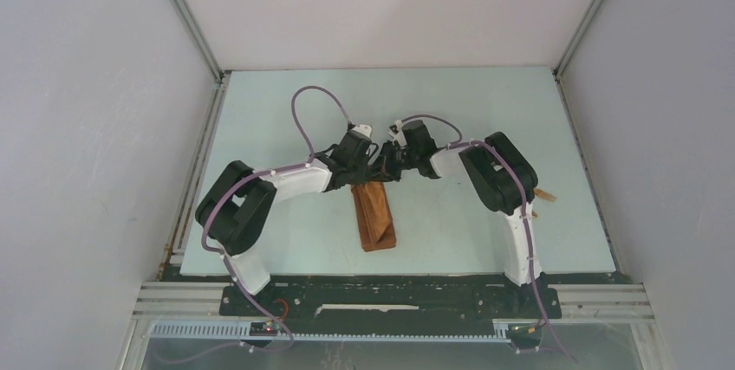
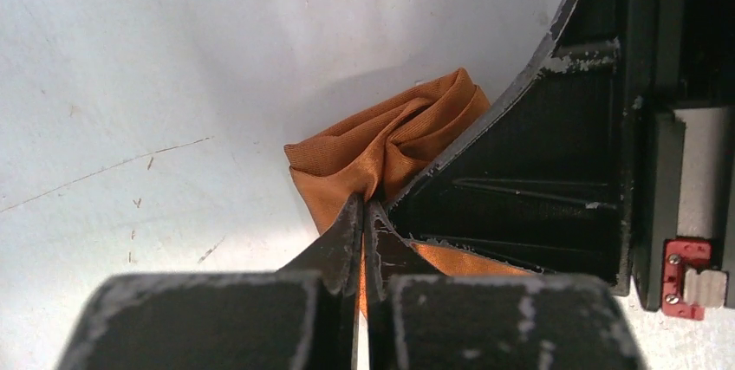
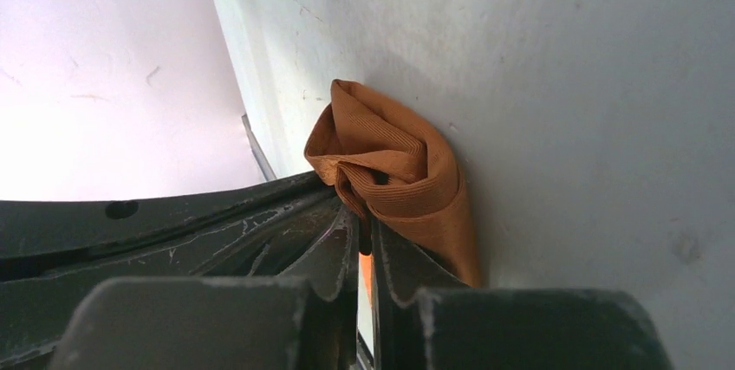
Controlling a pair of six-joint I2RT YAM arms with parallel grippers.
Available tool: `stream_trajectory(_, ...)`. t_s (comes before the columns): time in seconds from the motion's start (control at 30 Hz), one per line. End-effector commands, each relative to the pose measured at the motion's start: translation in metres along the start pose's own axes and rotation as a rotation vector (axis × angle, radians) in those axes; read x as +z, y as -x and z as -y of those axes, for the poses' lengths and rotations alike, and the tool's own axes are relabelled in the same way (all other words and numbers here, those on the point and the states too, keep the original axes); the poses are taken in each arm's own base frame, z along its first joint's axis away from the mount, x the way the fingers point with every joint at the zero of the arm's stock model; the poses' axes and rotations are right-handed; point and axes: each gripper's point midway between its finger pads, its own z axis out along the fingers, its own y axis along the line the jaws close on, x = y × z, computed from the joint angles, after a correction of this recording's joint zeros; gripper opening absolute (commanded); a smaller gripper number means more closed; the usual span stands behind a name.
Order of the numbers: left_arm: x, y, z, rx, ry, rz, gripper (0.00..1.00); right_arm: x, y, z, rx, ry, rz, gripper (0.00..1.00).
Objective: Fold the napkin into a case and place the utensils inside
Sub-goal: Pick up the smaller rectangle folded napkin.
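Observation:
The rust-orange napkin (image 1: 374, 217) lies as a narrow folded strip in the middle of the table, its far end lifted between both grippers. My left gripper (image 1: 368, 171) is shut on the cloth's far end; in the left wrist view the bunched cloth (image 2: 381, 145) sticks out past the closed gripper (image 2: 364, 214). My right gripper (image 1: 387, 167) is shut on the same end; in the right wrist view the crumpled cloth (image 3: 394, 166) sits just past that gripper (image 3: 364, 231). A golden utensil (image 1: 544, 196) peeks out behind the right arm; the other is hidden.
The pale table (image 1: 286, 110) is walled by white panels on three sides. The arm bases stand on a black rail (image 1: 381, 296) at the near edge. The two grippers almost touch each other above the napkin's far end.

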Motion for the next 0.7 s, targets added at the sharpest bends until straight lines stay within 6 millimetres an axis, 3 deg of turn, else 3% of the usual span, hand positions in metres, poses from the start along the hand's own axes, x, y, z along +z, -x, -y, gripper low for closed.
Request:
stream_trajectory(0.0,-0.014,0.026,0.005,-0.047,-0.051,0.092,0.0,-0.002,0.008,-0.026,-0.101,0.114,-0.016,0.13)
stream_trajectory(0.43,-0.015,0.02,-0.011,-0.092,-0.028,0.09,0.0,-0.028,0.006,-0.051,-0.168,0.144,-0.013,0.38)
stream_trajectory(0.67,-0.015,0.019,-0.009,-0.099,-0.044,0.092,0.0,-0.032,0.01,-0.055,-0.161,0.157,0.003,0.39)
